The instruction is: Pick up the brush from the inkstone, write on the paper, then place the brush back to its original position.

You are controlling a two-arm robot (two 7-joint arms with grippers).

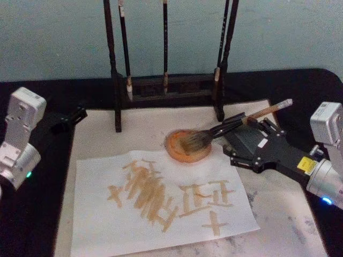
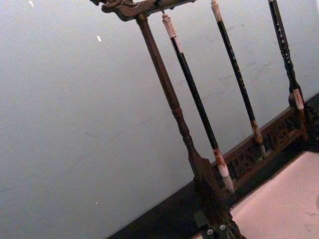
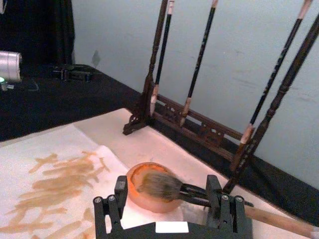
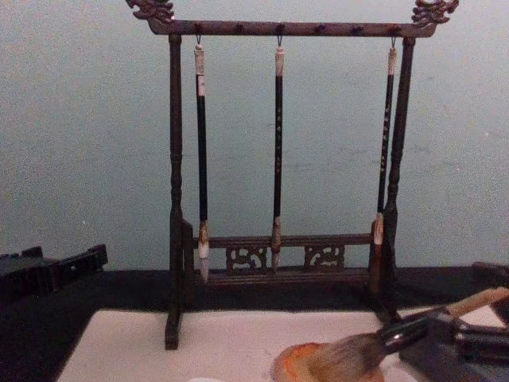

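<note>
Brush [image 1: 214,134]: bristles on inkstone [image 1: 186,146] behind written paper [image 1: 161,201], handle past tip of one of the spread fingers of right gripper [image 1: 234,142], unclamped; back straight out w/o nudging handle; left gripper [image 1: 75,115] parked, empty, open or shut unclear.

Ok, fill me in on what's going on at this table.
A two-armed robot is doing brush calligraphy. The paper already carries tan strokes. The brush lies with its bristles on the orange inkstone, and its handle runs past the tip of one of the open fingers of the right end effector, which do not seem to be clamped on it. The left end effector sits off to the left over the black cloth, away from the work. Three thin brushes hang on the wooden rack behind.
</note>
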